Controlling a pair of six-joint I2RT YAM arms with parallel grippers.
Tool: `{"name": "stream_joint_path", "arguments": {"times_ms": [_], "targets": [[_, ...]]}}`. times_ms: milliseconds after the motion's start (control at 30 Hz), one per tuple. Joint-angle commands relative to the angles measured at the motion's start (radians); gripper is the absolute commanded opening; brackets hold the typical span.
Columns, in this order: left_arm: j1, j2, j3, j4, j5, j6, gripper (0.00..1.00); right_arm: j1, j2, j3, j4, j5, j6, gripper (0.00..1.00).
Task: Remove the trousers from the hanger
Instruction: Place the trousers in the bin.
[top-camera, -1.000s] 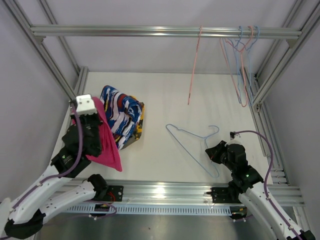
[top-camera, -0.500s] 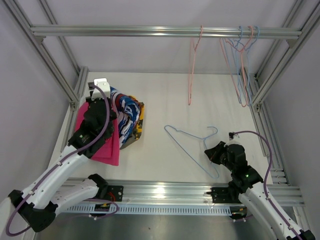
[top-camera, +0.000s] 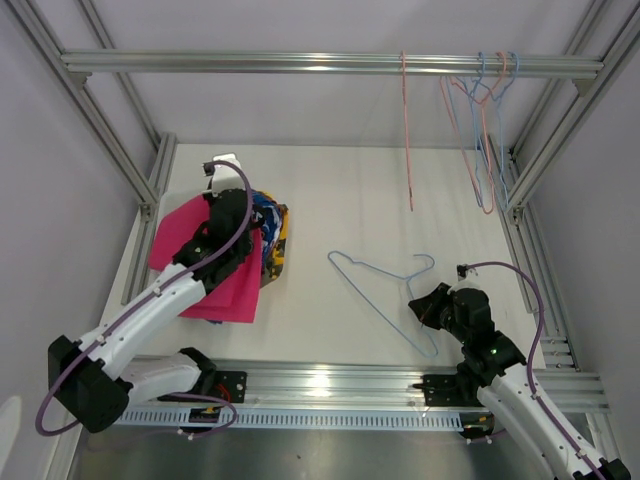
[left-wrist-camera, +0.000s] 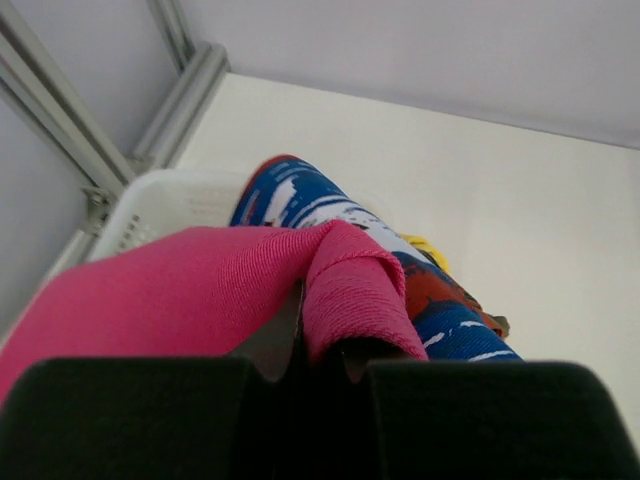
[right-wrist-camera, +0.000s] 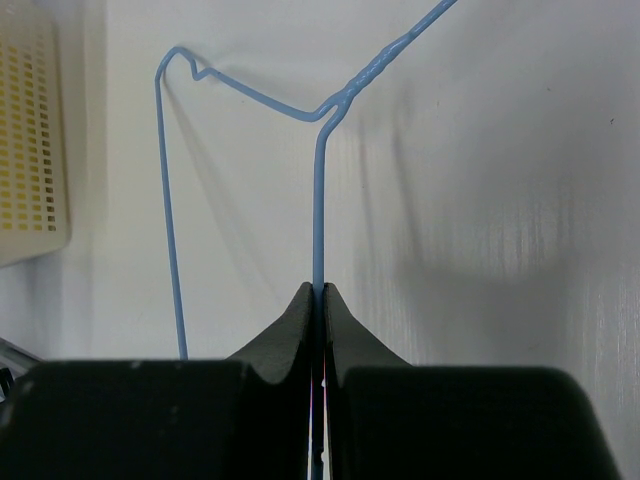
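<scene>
My left gripper (top-camera: 238, 212) (left-wrist-camera: 320, 345) is shut on a fold of the plain magenta pink trousers (top-camera: 195, 250) (left-wrist-camera: 180, 290). They drape over the left part of a pile of trousers in a white basket (left-wrist-camera: 170, 205). The blue-red-white patterned trousers (top-camera: 270, 215) (left-wrist-camera: 300, 195) lie just beyond the pink cloth, with a bit of yellow cloth (top-camera: 283, 235) (left-wrist-camera: 430, 245) beside them. The bare blue wire hanger (top-camera: 385, 280) (right-wrist-camera: 318, 200) rests on the table. My right gripper (top-camera: 420, 305) (right-wrist-camera: 320, 292) is shut on its wire.
A pink hanger (top-camera: 407, 130) dangles from the top rail (top-camera: 250, 62). Several more hangers (top-camera: 485, 130) hang at the rail's right end. Aluminium frame posts (top-camera: 150, 185) border the table. The basket's perforated wall (right-wrist-camera: 30, 150) shows at the left of the right wrist view.
My left arm has carried the pink trousers away from me and to the right, over the pile in the basket. The pink hanger on the rail has swung right. The right arm is still.
</scene>
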Motion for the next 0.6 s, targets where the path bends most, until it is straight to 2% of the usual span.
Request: {"name": "stream_joint_path", "arguments": {"times_ms": [0, 100, 200, 233, 300, 333, 433, 567], "targets": [[0.015, 0.082, -0.07, -0.03, 0.034, -0.198, 0.01, 0.005, -0.005, 0.003, 0.039, -0.018, -0.018, 0.0], [0.015, 0.145, -0.094, -0.048, 0.048, -0.277, 0.01, 0.005, -0.003, 0.001, 0.041, -0.012, -0.018, 0.0], [0.015, 0.182, -0.083, -0.102, 0.054, -0.344, 0.12, 0.005, -0.003, 0.003, 0.039, -0.009, -0.015, 0.0], [0.015, 0.184, -0.078, -0.114, 0.064, -0.35, 0.3, 0.006, -0.003, 0.001, 0.039, -0.008, -0.017, 0.0], [0.012, 0.171, -0.052, -0.151, 0.071, -0.355, 0.47, 0.006, -0.003, 0.003, 0.041, -0.009, -0.017, 0.0], [0.01, 0.161, -0.037, -0.162, 0.071, -0.352, 0.66, 0.006, -0.003, 0.003, 0.041, -0.012, -0.017, 0.0], [0.006, 0.116, 0.015, -0.196, 0.08, -0.314, 0.83, 0.005, -0.003, 0.003, 0.042, -0.014, -0.017, 0.0], [-0.014, 0.069, 0.135, -0.292, 0.068, -0.287, 0.99, 0.006, -0.003, 0.003, 0.044, -0.017, -0.018, 0.0]]}}
